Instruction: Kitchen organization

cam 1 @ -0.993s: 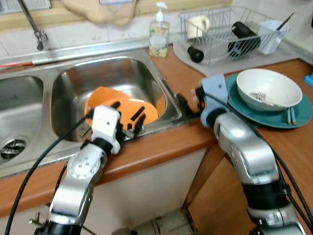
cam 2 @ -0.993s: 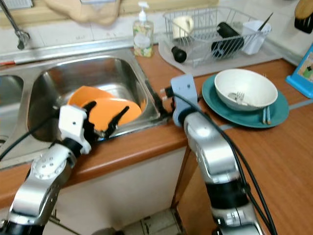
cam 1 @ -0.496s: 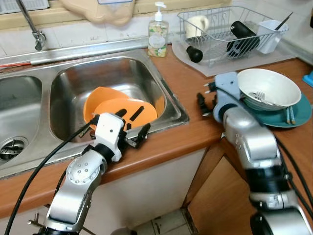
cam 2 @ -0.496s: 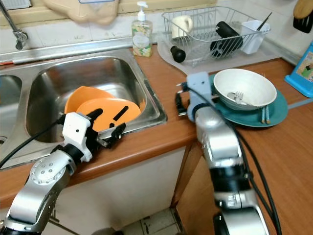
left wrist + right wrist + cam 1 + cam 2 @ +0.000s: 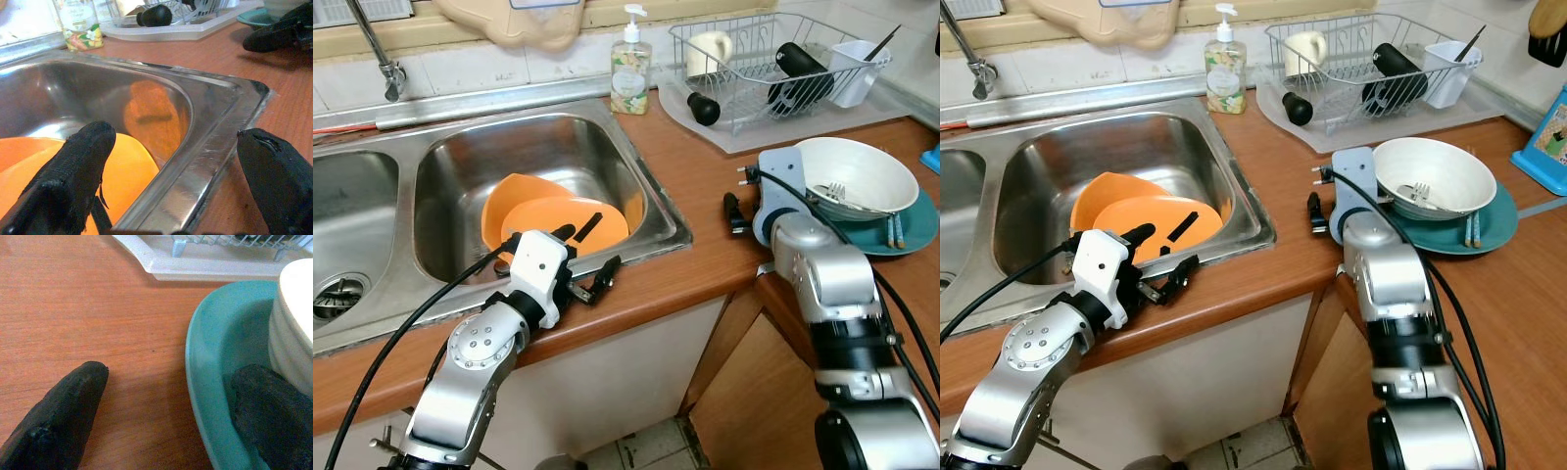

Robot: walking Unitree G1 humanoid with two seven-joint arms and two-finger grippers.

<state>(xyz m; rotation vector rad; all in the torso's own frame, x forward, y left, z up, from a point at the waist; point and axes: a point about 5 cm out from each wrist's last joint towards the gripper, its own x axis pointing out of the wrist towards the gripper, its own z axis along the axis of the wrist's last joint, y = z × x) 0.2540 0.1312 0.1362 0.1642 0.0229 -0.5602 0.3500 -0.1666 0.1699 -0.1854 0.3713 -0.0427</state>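
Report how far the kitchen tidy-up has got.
Done: some items already sit in the rack. In hand: the right gripper, open, straddles the teal plate's rim under the white bowl. Left: orange plates lie in the sink; the left gripper is open, empty.

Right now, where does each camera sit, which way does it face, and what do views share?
Left eye: head, facing down over the sink and counter; both silver arms show.
Right eye: same head, same scene, shifted slightly.
Left wrist: on the left arm, looking along the open left gripper across the sink rim at the orange plates.
Right wrist: along the open right gripper, straddling the teal plate rim.
Shared: both wrist views show the rack tray.
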